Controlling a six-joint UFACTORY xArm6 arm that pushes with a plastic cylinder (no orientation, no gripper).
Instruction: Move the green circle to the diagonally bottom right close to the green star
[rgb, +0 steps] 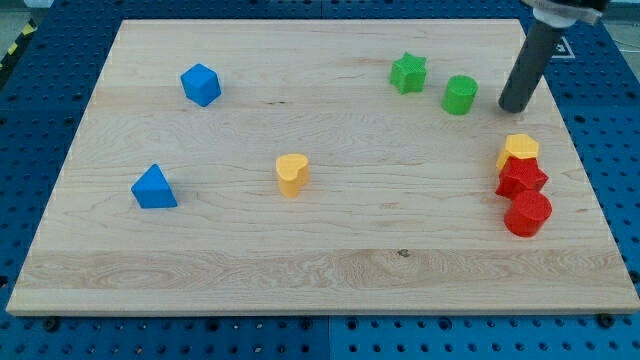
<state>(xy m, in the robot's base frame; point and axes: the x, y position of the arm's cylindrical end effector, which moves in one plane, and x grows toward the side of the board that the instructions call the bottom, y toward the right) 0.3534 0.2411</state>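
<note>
Fingers are absent on this rig, so nothing can be apart, together or clamped; my tip (514, 105), the lower end of a straight dark rod, rests on the wooden board (330, 270) in the upper right of the frame, just to the right of the green circle (459, 95) with a small gap between them.

Going left to right: a blue cube (201, 84) sits in the upper left, and a blue triangle (154, 188) lies below it at the middle left. A yellow heart (291, 173) stands a little left of centre. In the upper right-centre is the green star (408, 73), and the green circle, the block I am to move, sits just beside it, to its lower right, not touching. At the far right, below my tip, a yellow block (519, 149), apparently a hexagon, a red block (521, 178) of unclear shape and a red circle (527, 213) are packed in a touching column.

I judge the placing nearly or wholly done: the circle already lies diagonally below and right of the star, close by. Any next move calls only for a light nudge toward the left, or for drawing the tip away without brushing the circle or the column below.
</note>
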